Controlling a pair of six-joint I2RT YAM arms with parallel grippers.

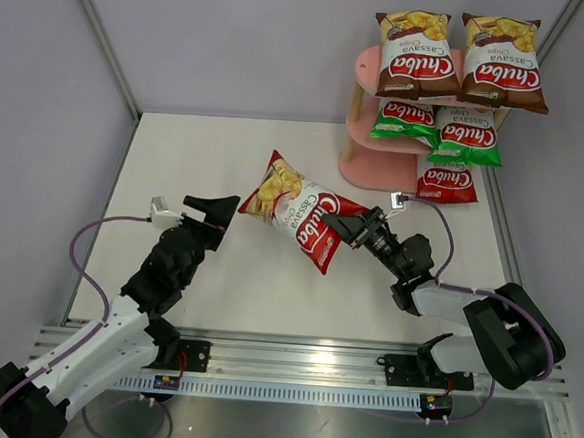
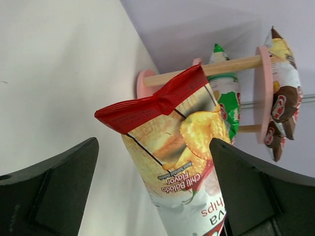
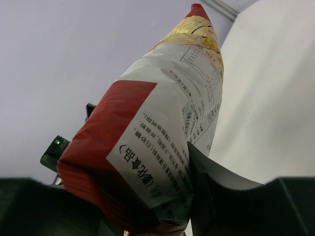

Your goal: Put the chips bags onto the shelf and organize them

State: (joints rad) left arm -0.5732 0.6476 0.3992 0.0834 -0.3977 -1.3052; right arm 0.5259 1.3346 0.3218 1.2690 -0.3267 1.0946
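A red chips bag [image 1: 300,220] hangs tilted above the table's middle. My right gripper [image 1: 356,229] is shut on its lower right edge; in the right wrist view the bag [image 3: 162,128] is pinched between my fingers [image 3: 221,191]. My left gripper [image 1: 219,219] is open at the bag's upper left end. In the left wrist view the bag [image 2: 177,147] stands between the spread fingers [image 2: 54,187]. The pink shelf [image 1: 360,172] stands at the back right. It holds two brown bags [image 1: 417,55] on top, two green bags [image 1: 465,138] in the middle and one red bag [image 1: 447,180] at the bottom.
Grey walls [image 1: 59,113] close in the white table on the left, back and right. A metal rail [image 1: 292,357] runs along the near edge. The shelf's wooden post [image 2: 216,69] and pink board [image 2: 263,93] show behind the bag in the left wrist view.
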